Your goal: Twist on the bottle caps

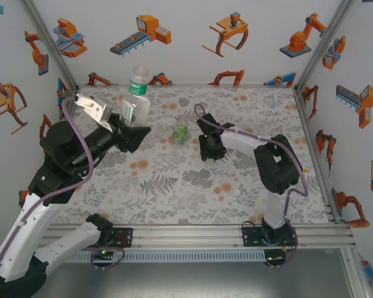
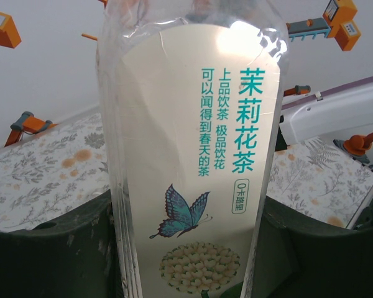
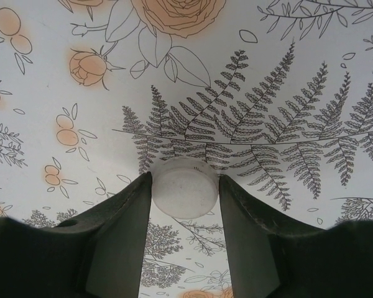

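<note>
Left wrist: bottle [image 2: 186,93] label [image 2: 193,186] reads 茉莉花茶.

Top camera looks down over my table [image 1: 161,205]; left wrist faces forward, hugging bottle [image 2: 193,155]; right wrist straight down, part open around cap [image 3: 185,187].

- Between my right gripper's [image 3: 185,180] dark fingers [image 3: 118,248]: plain white round plastic cap [image 3: 185,189].
- In my left gripper [image 2: 189,236]: clear plastic bottle [image 2: 193,124], cream label, teal lettering, blue butterfly.

The left arm [image 1: 26,228] and right arm [image 1: 276,164] — white links, black joints — carry purple cables [image 1: 64,115].
</note>
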`<action>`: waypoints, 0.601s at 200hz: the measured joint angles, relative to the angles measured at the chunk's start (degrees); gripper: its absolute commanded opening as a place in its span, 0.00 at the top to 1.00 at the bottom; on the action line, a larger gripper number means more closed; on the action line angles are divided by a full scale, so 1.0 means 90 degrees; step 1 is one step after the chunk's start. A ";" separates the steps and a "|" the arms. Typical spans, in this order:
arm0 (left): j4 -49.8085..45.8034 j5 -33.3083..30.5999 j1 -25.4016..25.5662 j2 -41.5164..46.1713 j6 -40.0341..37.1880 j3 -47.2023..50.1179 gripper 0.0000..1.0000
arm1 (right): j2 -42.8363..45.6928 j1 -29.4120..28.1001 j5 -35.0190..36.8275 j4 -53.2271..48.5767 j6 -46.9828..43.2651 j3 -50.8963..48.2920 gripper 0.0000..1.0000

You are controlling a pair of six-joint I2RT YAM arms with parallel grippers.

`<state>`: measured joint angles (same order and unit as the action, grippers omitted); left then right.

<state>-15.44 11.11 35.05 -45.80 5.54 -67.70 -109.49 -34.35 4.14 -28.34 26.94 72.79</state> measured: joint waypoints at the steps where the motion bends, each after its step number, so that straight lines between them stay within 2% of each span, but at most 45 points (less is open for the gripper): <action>1: 0.0000 0.0000 0.0000 0.0000 0.0000 0.0000 0.95 | 0.0000 0.0000 0.0002 0.0002 0.0000 -0.0002 0.55; 120: 0.0000 -0.0002 0.0000 -0.0046 0.0022 0.0000 0.95 | 0.0000 -0.0129 0.0051 0.0010 0.0000 -0.0002 0.52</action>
<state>-15.44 11.09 35.05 -46.22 5.74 -67.70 -109.49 -35.51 4.60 -28.25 26.94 72.77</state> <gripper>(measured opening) 0.565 0.476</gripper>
